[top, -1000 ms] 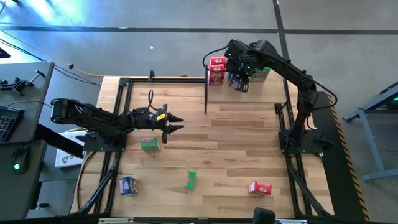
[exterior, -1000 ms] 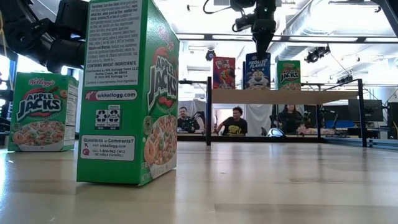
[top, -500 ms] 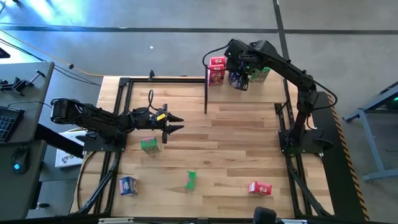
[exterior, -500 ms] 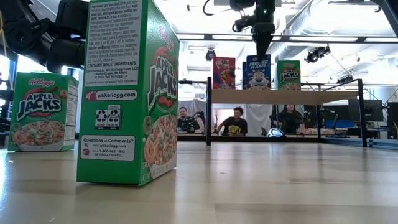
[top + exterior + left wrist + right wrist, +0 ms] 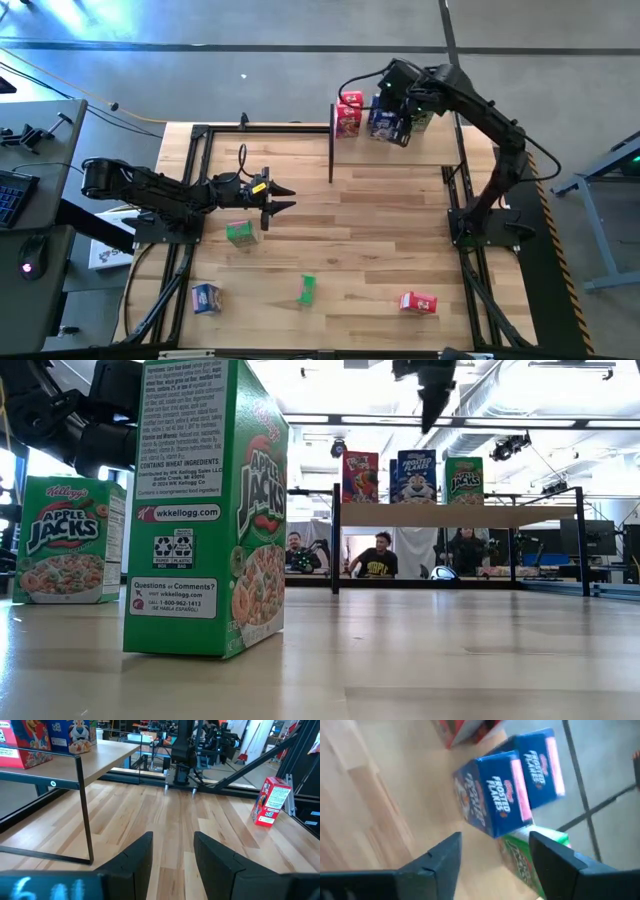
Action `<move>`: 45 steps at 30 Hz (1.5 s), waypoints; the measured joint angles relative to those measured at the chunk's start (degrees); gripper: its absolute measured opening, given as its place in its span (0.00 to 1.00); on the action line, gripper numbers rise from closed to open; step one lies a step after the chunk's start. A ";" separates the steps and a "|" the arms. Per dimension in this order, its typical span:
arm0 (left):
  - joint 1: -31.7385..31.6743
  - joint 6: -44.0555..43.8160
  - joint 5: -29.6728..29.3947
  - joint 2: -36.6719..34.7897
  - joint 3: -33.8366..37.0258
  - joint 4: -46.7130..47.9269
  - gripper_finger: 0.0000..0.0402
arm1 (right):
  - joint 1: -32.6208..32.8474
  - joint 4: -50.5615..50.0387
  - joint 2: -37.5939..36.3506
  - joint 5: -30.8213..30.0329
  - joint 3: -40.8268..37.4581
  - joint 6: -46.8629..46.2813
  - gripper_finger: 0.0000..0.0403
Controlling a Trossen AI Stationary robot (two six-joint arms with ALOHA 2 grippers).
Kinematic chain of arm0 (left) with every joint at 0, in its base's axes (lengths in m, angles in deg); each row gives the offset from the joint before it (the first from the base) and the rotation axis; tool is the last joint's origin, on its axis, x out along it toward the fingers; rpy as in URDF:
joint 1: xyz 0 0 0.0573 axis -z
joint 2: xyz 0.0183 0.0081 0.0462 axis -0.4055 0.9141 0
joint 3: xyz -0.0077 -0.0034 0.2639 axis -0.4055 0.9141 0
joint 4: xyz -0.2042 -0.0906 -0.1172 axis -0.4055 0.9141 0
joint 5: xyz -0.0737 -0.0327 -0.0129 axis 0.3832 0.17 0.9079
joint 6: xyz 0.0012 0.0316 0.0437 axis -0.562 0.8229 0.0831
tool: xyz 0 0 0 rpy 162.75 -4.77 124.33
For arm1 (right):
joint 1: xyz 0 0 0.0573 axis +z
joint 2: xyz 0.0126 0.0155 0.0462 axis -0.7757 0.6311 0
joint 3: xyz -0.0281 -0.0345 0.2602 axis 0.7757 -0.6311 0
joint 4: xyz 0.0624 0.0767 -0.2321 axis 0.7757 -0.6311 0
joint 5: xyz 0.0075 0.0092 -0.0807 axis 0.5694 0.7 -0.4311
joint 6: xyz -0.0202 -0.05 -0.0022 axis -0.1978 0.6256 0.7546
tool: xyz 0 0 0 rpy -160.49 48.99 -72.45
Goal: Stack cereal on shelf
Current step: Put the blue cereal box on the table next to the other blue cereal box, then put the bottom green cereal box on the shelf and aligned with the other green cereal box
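While the left arm waits, the right gripper has lifted off the shelf, fingers released and empty.

Versus half a second ago, the right gripper sits higher and nearer the table's far right corner; its fingers are spread above the two blue cereal boxes, no longer straddling them. On the shelf, at the table's far edge, stand red boxes, blue boxes and a green box, unchanged. Left gripper holds its spot near the table's left edge, fingers parted, gripping nothing, just beyond a green box. Unmoved along the table's near edge: a blue box, a green box, a red box.
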 joint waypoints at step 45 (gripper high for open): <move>0.11 -1.71 0.00 -0.01 0.00 0.00 0.27 | 6.18 0.85 -4.47 -5.14 -13.38 -18.46 0.00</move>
